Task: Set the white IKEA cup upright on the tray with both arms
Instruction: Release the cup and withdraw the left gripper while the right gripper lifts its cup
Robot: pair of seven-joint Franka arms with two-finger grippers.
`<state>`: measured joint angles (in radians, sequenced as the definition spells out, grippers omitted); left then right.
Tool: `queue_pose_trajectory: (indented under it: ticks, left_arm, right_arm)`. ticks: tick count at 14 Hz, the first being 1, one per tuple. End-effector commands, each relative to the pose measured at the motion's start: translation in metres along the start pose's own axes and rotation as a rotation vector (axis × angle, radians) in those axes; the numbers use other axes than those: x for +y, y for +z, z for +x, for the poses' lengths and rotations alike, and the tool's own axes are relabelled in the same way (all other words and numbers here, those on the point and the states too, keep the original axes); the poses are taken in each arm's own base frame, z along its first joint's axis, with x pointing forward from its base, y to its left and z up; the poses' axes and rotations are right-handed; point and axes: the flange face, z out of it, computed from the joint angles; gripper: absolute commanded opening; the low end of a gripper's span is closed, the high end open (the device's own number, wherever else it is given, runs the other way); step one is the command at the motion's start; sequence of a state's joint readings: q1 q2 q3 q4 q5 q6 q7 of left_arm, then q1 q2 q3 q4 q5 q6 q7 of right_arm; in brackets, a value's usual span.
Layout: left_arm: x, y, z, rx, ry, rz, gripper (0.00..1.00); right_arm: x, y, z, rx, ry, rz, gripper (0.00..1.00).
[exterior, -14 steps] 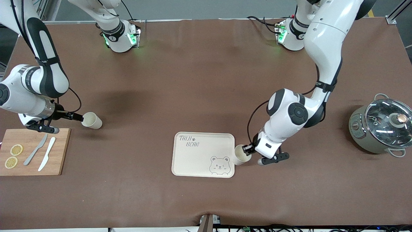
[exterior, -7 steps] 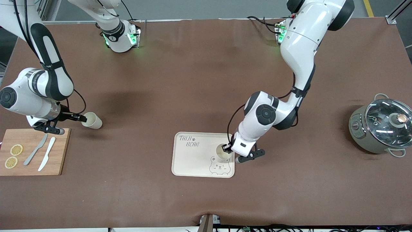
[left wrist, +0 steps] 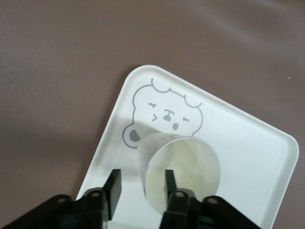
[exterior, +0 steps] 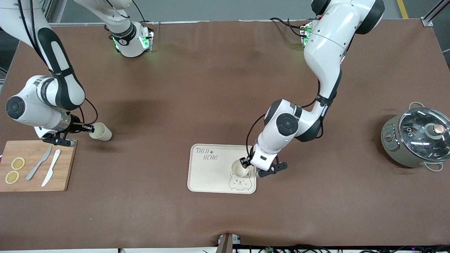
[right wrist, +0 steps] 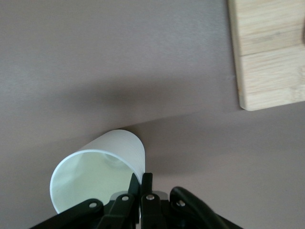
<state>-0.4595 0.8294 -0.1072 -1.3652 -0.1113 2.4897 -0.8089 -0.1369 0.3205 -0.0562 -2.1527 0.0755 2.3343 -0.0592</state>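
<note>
A white cup [exterior: 240, 168] stands upright on the cream tray [exterior: 211, 175], on the bear drawing's head. My left gripper [exterior: 245, 162] is open at its rim: in the left wrist view one finger [left wrist: 169, 183] is inside the cup [left wrist: 186, 162] and the other is outside, clear of the wall, above the tray [left wrist: 248, 143]. My left gripper's own point there is [left wrist: 140, 180]. A second white cup [exterior: 101, 132] lies tilted on its side near the right arm's end. My right gripper [exterior: 88, 128] is shut on its rim, which the right wrist view shows as fingers [right wrist: 147, 177] pinching the cup [right wrist: 95, 171].
A wooden cutting board [exterior: 66, 165] with two knives [exterior: 45, 167] and lemon slices [exterior: 14, 170] lies nearer the front camera than the right gripper. A grey pot with a glass lid [exterior: 416, 138] stands well off to my left.
My left arm carried its cup from beside the tray's edge onto the tray and set it on the bear drawing. My right arm shifted slightly; its cup stayed where it was.
</note>
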Motion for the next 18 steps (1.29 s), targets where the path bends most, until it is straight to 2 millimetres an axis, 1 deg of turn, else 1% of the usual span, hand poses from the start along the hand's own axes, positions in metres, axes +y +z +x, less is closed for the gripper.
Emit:
queue_pose_trajectory:
  ticks: [1, 2, 3, 4, 5, 6, 7, 9, 10, 12, 13, 14, 17, 18]
  left_arm:
    - [0.006, -0.030, 0.011, 0.022, -0.015, -0.008, 1.00]
    - [0.008, -0.047, 0.013, 0.012, -0.015, 0.007, 1.00]
    - [0.001, -0.065, 0.026, 0.013, -0.028, 0.027, 1.00]
    - [0.004, -0.089, 0.030, 0.023, -0.025, 0.021, 1.00]
    - [0.000, -0.108, 0.039, 0.036, -0.034, 0.023, 1.00]
    - [-0.008, -0.134, 0.053, 0.049, -0.048, 0.024, 1.00]
    - [-0.013, -0.156, 0.059, 0.045, -0.058, 0.033, 1.00]
    - [-0.032, -0.201, 0.076, 0.036, -0.049, 0.058, 1.00]
    - [-0.045, -0.220, 0.084, 0.020, -0.021, 0.078, 1.00]
    - [-0.069, -0.257, 0.096, -0.001, 0.034, 0.106, 1.00]
    - [-0.080, -0.275, 0.102, -0.007, 0.047, 0.115, 1.00]
    - [-0.096, -0.292, 0.111, -0.006, 0.047, 0.121, 1.00]
    - [-0.147, -0.333, 0.138, -0.010, 0.089, 0.141, 1.00]
    - [-0.167, -0.343, 0.145, -0.031, 0.112, 0.155, 1.00]
  right_arm:
    - [-0.024, -0.026, 0.007, -0.032, -0.027, 0.015, 0.00]
    - [-0.031, -0.049, 0.016, -0.057, -0.029, 0.022, 0.00]
    - [-0.041, -0.072, 0.024, -0.080, -0.015, 0.024, 0.00]
    - [-0.059, -0.094, 0.030, -0.094, 0.012, 0.019, 0.00]
    - [-0.081, -0.110, 0.035, -0.096, 0.037, 0.011, 0.00]
    - [-0.101, -0.121, 0.037, -0.089, 0.059, 0.007, 0.00]
    - [-0.123, -0.130, 0.038, -0.071, 0.074, 0.010, 0.00]
    - [-0.171, -0.139, 0.038, -0.068, 0.146, 0.086, 0.00]
    - [-0.195, -0.141, 0.038, -0.071, 0.187, 0.107, 0.00]
    - [-0.246, -0.146, 0.037, -0.056, 0.253, 0.107, 0.00]
    - [-0.263, -0.148, 0.038, -0.048, 0.294, 0.109, 0.00]
    - [-0.281, -0.149, 0.037, -0.047, 0.322, 0.112, 0.00]
    - [-0.345, -0.138, 0.030, -0.050, 0.406, 0.124, 0.00]
    - [-0.369, -0.128, 0.027, -0.049, 0.426, 0.116, 0.00]
